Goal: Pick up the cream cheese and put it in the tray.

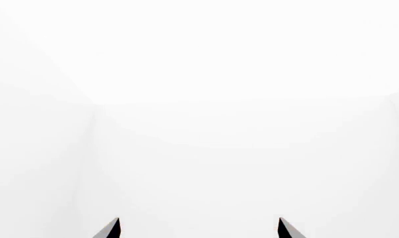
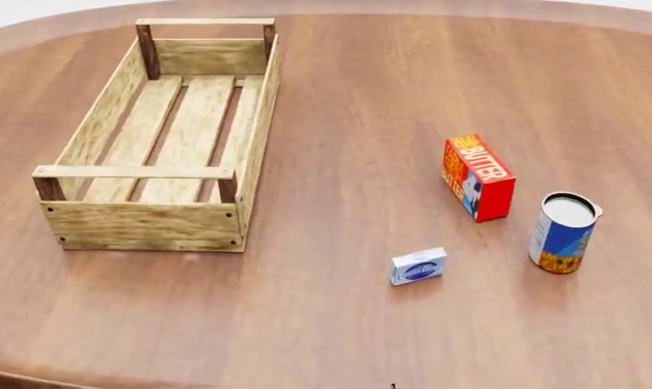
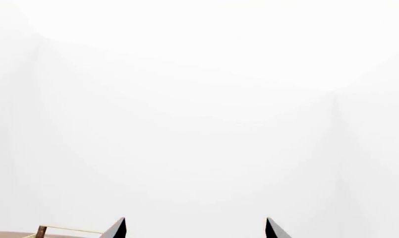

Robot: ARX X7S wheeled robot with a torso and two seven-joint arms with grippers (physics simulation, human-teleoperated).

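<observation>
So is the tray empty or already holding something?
Empty: the tray shows only bare slats, and the cream cheese lies out on the table.

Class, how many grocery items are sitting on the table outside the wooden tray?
3. The cream cheese lies nearest the robot; the butter box stands beyond it; the can is farthest right. The tray hides nothing.
</observation>
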